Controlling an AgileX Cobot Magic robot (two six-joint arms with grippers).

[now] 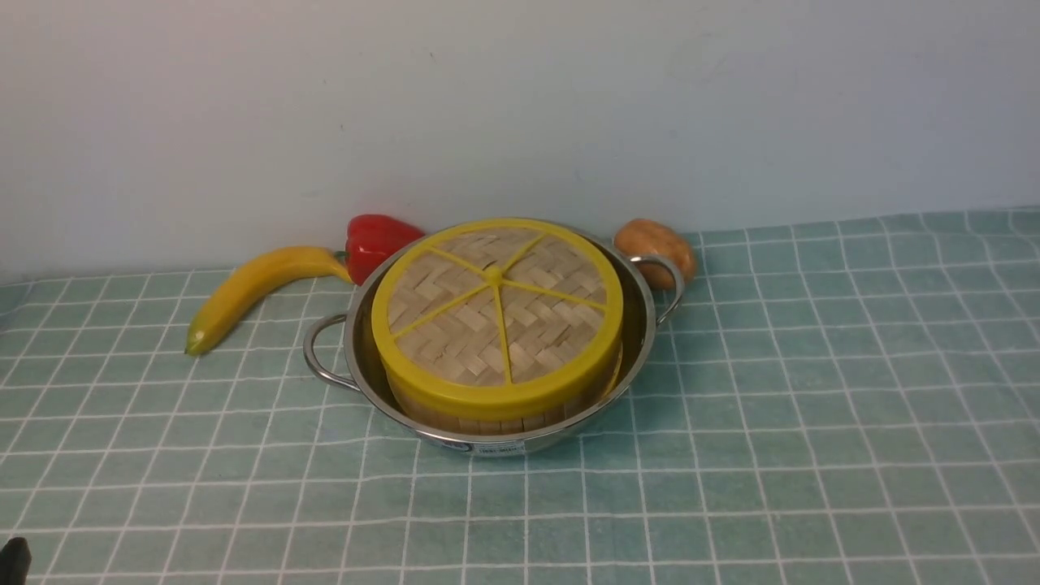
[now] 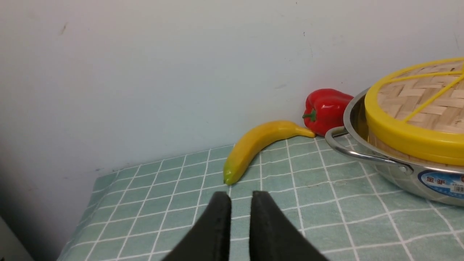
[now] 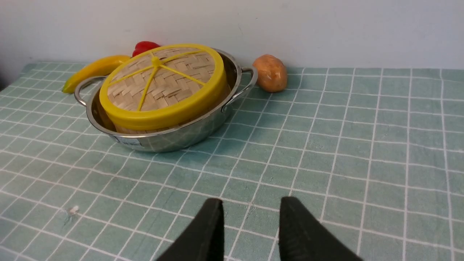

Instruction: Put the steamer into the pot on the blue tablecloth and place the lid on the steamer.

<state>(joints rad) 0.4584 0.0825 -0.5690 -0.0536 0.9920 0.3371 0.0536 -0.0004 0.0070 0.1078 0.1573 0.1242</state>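
Seen from the front: shallow shiny steel pot (image 1: 487, 357) with two looped wire handles, resting mid-scene on a pale blue tablecloth (image 1: 812, 390) gridded with thin white lines. Seated inside the pot, a round bamboo steamer (image 1: 487, 418), only its tan slatted side wall showing below the lid (image 1: 496, 305). Lid flat and round, woven tan strips in a herringbone weave, smooth yellow rim, five yellow spokes meeting at the centre. Sits slightly tilted, higher toward the far right.

At the far left, a curved yellow banana (image 1: 252, 288) and a glossy red pepper (image 1: 375, 237) against the wall, just beside the pot. At the far right, a lumpy brown potato (image 1: 654, 244) touching or nearly touching the handle.

Both placing steps appear done; judged to be the finishing stage. Next move likely calls only for keeping both arms clear of the pot, perhaps a small nudge to level the lid.

Left gripper (image 2: 241, 206): black tapered jaws a narrow gap apart, holding nothing, over the cloth near the banana tip. Right gripper (image 3: 250, 214): jaws wider apart, empty, over bare cloth on the near side, well apart from the pot.
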